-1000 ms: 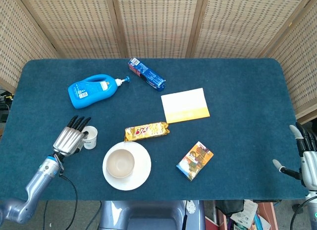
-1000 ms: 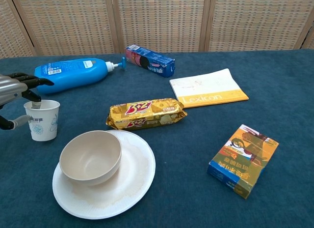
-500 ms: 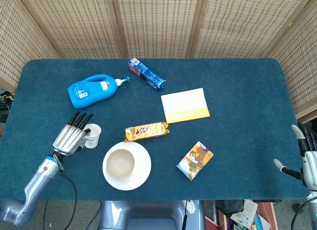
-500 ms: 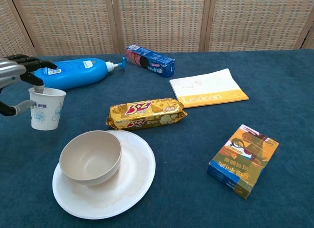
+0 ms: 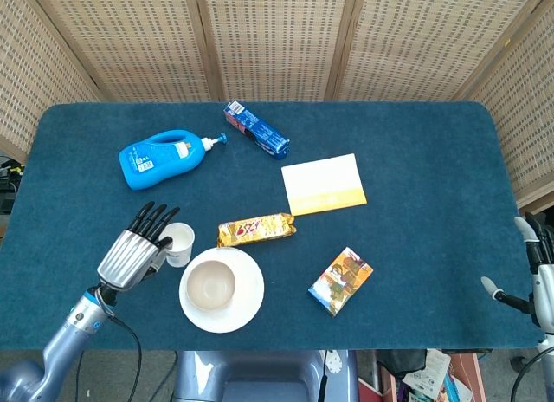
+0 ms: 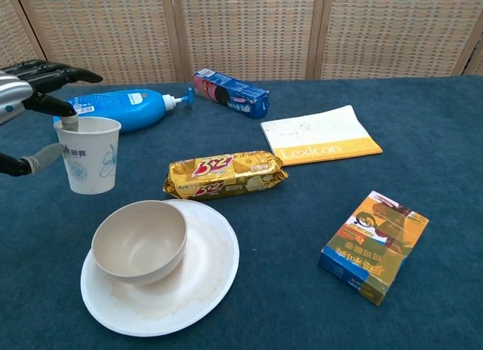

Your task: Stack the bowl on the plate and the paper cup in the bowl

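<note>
Paper cup (image 6: 90, 154) pinched by left robot hand (image 5: 136, 252); "Lexicon" notebook (image 6: 320, 135) apart.

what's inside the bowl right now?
Nothing: the bowl sits empty on the plate, its whole inner surface visible from the head view. The paper cup is outside it, held upright by the left hand. The plate under the bowl is visible.

My left robot hand (image 5: 138, 250) is brushed metal with black fingers. The paper cup (image 6: 90, 154) is matt; the desk (image 5: 415, 229) is fuzzy blue cloth.
</note>
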